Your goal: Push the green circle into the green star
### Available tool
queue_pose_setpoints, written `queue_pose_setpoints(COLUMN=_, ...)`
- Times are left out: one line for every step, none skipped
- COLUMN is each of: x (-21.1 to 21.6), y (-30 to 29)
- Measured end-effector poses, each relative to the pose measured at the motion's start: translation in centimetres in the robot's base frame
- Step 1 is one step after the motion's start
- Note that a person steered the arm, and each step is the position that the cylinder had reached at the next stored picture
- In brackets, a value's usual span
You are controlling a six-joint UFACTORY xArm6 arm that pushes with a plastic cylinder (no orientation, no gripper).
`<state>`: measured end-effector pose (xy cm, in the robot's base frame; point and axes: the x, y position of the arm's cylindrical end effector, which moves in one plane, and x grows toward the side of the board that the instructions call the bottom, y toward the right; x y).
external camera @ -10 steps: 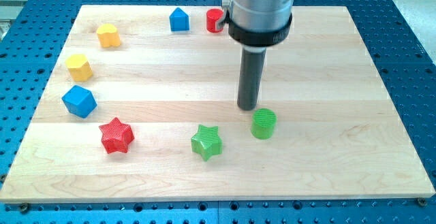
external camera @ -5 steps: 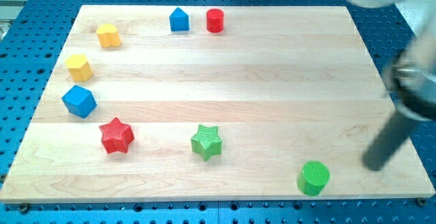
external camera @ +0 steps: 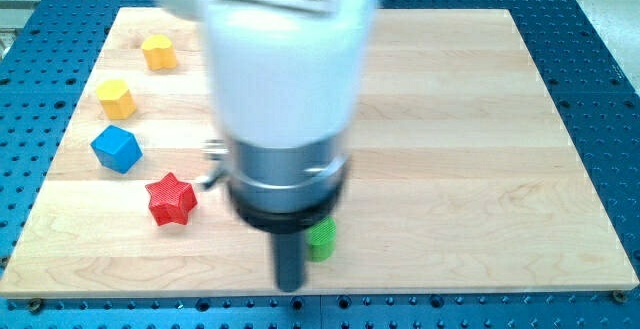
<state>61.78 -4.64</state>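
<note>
My arm fills the middle of the view, blurred by motion. The dark rod comes down near the board's bottom edge, and my tip (external camera: 290, 287) is at the view's bottom centre. A green block (external camera: 322, 239) shows partly, just right of the rod and a little above the tip. It looks like the green circle, but its left part is hidden. The green star is not visible; the arm covers the spot where it lay.
On the wooden board (external camera: 480, 119), the view's left holds a yellow block (external camera: 159, 52), a second yellow block (external camera: 115, 99), a blue cube (external camera: 116, 149) and a red star (external camera: 171, 199). The arm hides the board's top centre.
The arm swung from the view's right edge to the bottom centre. The green circle left the bottom right; a green block now shows beside the rod. The green star, blue block and red cylinder are now covered.
</note>
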Motion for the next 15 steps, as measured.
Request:
queue_pose_setpoints(x=0.1, y=0.5)
queue_pose_setpoints(x=0.1, y=6.2)
queue_pose_setpoints(x=0.1, y=6.9)
queue_pose_setpoints(x=-1.6, y=0.7)
queue_pose_setpoints(x=-2.7, y=0.4)
queue_pose_setpoints(x=-2.3, y=6.2)
queue_pose_setpoints(x=-2.3, y=10.6)
queue_pose_setpoints(x=-0.8, y=12.8)
queue_pose_setpoints(x=-4.9, y=12.2)
queue_pose_setpoints(x=-7.1, y=11.1)
queue_pose_setpoints(x=-6.9, y=15.7)
queue_pose_setpoints(x=-9.4, y=13.2)
queue_pose_setpoints(x=-9.5, y=8.0)
queue_pose_setpoints(x=-9.3, y=3.7)
queue_pose_setpoints(x=-4.5, y=4.6)
